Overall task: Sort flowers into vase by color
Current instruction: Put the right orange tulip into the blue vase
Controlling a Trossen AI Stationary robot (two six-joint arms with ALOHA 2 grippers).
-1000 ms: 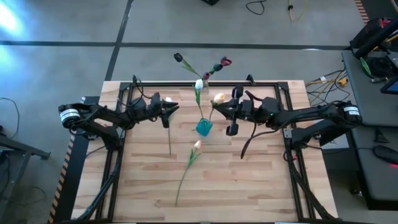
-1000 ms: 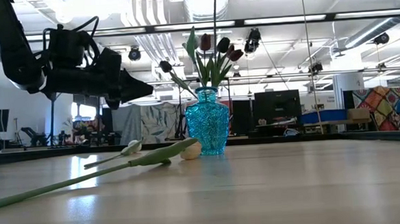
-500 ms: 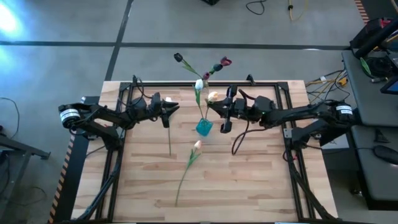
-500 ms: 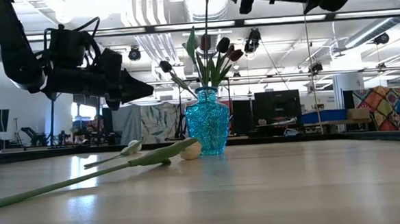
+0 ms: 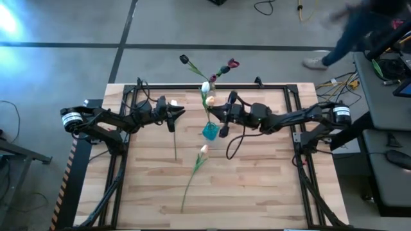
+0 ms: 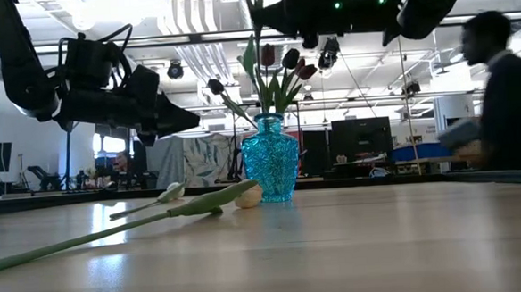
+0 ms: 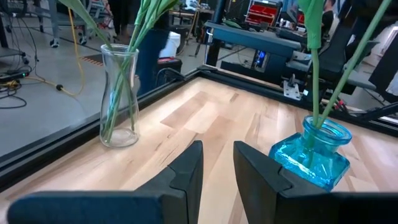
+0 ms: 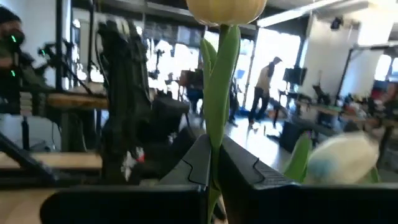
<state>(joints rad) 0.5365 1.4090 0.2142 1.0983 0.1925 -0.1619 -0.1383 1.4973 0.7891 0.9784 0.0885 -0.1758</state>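
The right pincer [image 5: 214, 110] is clamping the green stem of a peach-cream tulip [image 8: 225, 7] tightly between its two fingers, holding it upright with its stem already in the blue vase [image 5: 210, 131]. A white tulip [image 5: 205, 87] is already standing in the blue vase. The left pincer [image 5: 182, 112] is hanging above the surface [image 5: 257, 186], well to one side of the blue vase, its fingers parted by a narrow gap and gripping nothing. Beyond the blue vase a clear glass vase [image 7: 119, 96] is carrying the dark maroon tulips [image 5: 230, 64]. Nearer the front edge than the blue vase, another peach tulip [image 5: 203, 149] is lying flat, with one more stem [image 5: 175, 141] beside it. A person [image 6: 504, 97] is passing behind the surface.
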